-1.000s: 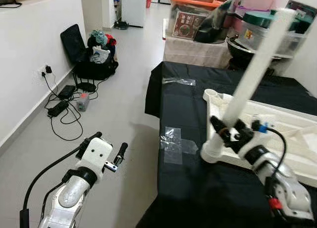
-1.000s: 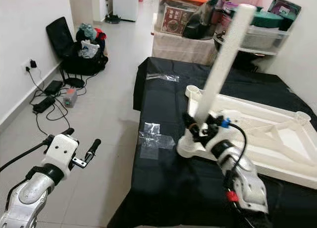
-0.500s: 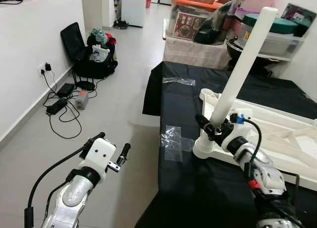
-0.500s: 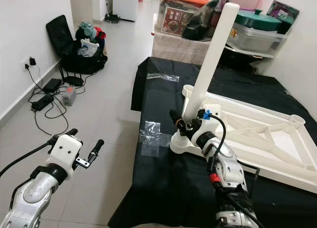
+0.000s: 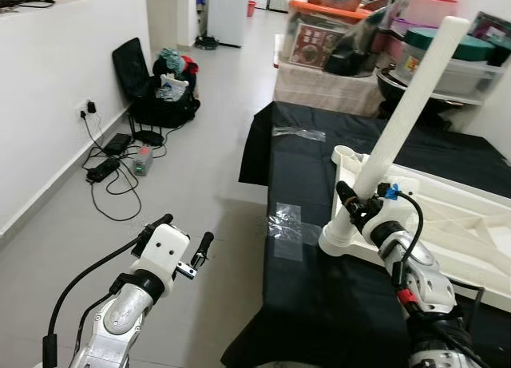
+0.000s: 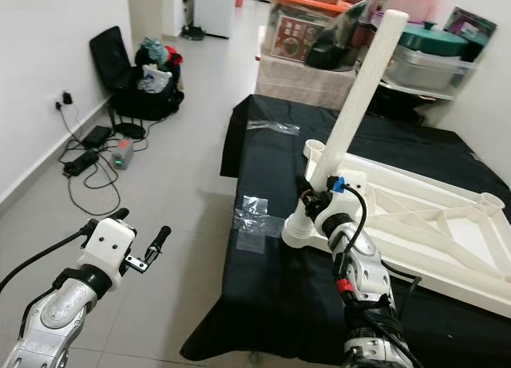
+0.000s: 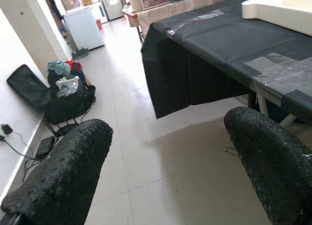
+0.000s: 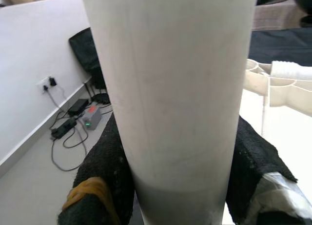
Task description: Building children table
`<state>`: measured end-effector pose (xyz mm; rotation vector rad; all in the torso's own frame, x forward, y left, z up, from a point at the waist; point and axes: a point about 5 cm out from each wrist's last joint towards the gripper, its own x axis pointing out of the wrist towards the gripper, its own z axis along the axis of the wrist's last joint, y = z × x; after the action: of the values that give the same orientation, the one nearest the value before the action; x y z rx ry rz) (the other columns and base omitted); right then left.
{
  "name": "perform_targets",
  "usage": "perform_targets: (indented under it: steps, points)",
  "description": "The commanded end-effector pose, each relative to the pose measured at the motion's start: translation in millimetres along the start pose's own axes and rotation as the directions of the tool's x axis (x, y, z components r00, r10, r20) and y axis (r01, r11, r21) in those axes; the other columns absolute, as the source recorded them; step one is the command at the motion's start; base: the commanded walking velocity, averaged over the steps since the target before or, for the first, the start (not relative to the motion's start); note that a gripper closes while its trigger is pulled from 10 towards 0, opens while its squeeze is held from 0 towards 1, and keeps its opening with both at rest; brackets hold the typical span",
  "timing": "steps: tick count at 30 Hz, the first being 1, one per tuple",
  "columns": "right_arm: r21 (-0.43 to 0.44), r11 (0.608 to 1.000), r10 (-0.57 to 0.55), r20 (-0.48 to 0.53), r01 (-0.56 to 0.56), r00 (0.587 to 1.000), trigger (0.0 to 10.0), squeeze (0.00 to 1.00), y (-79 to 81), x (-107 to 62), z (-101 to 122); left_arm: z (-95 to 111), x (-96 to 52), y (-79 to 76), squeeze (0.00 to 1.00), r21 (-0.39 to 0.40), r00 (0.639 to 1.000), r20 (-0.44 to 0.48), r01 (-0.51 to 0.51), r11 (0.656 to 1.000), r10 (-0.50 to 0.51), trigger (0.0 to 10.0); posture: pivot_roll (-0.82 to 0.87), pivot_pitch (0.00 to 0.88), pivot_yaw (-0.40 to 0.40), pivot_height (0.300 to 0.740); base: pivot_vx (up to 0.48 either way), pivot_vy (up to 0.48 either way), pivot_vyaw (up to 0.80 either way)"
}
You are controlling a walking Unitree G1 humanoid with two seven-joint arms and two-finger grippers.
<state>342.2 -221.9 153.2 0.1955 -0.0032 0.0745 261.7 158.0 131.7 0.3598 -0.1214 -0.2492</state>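
Left eye view: right hand (image 5: 357,207) clamps table leg (image 5: 407,108), tilted up-right; left hand (image 5: 185,240) apart.

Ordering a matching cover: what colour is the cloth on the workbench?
Black, plain; the cloth shows best in the right eye view.

White table leg (image 5: 407,112) and white tabletop frame (image 5: 471,224) are sitting on a black cloth (image 5: 319,288). Black-fingered right gripper (image 5: 357,207) is showing a blue clip (image 5: 390,191); floor (image 5: 192,184) is looking pale grey.
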Motion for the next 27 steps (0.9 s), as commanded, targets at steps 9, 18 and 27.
perform_targets:
  steps: [9,18,27]
  points:
    - [-0.006,0.890,-0.456,-0.006,0.456,0.890,0.0,0.00,-41.9,-35.6,-17,-1,2.5,-5.2,0.00,0.001,1.000,0.004,0.030,1.000,-0.030,10.0,0.06,0.000,-0.132,0.740,0.000,0.000,0.00]
    - [-0.037,0.561,-0.824,-0.120,0.827,0.553,0.0,0.00,-111.0,-94.7,-43,-1,5.5,-8.5,0.00,-0.002,0.999,0.006,0.045,0.999,-0.045,10.0,0.05,0.000,-0.121,0.740,0.000,0.000,0.00]
    - [-0.095,0.439,-0.895,0.041,0.894,0.444,0.0,0.00,-142.0,-90.9,11,-1,7.2,-10.7,0.00,0.001,0.999,0.009,0.042,0.999,-0.042,10.0,0.06,0.000,-0.136,0.740,0.000,0.000,0.00]
